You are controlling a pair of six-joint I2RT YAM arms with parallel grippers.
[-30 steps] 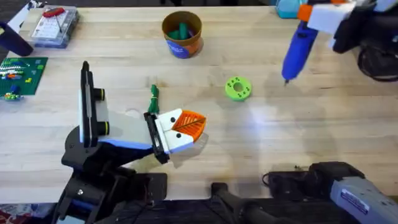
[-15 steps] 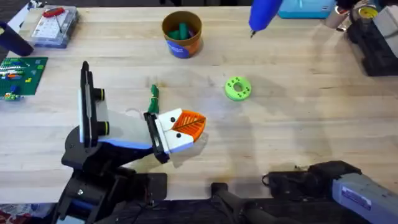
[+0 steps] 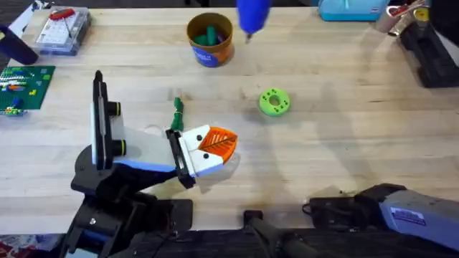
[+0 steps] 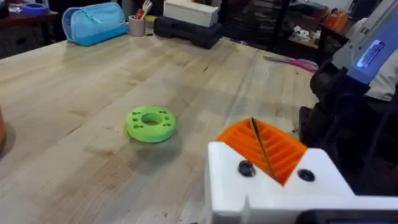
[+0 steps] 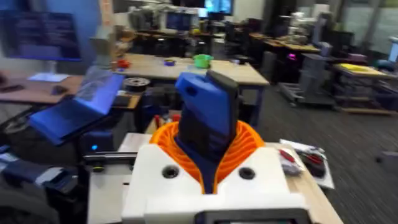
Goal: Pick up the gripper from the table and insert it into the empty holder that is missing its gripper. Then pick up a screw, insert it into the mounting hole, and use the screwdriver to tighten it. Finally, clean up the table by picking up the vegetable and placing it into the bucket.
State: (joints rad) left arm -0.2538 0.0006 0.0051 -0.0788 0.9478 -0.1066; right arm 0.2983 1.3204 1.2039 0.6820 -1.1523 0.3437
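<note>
The screwdriver (image 3: 252, 14) is blurred, its upper end cut off by the overhead view's top edge.

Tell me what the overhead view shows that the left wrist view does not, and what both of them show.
Only the overhead view shows the vegetable lying on the table, the blue screwdriver up near the far edge, and the black holder. Only the left wrist view shows a pink-handled tool at the table's side. Both show the bucket, the green disc and the light blue pouch.
</note>
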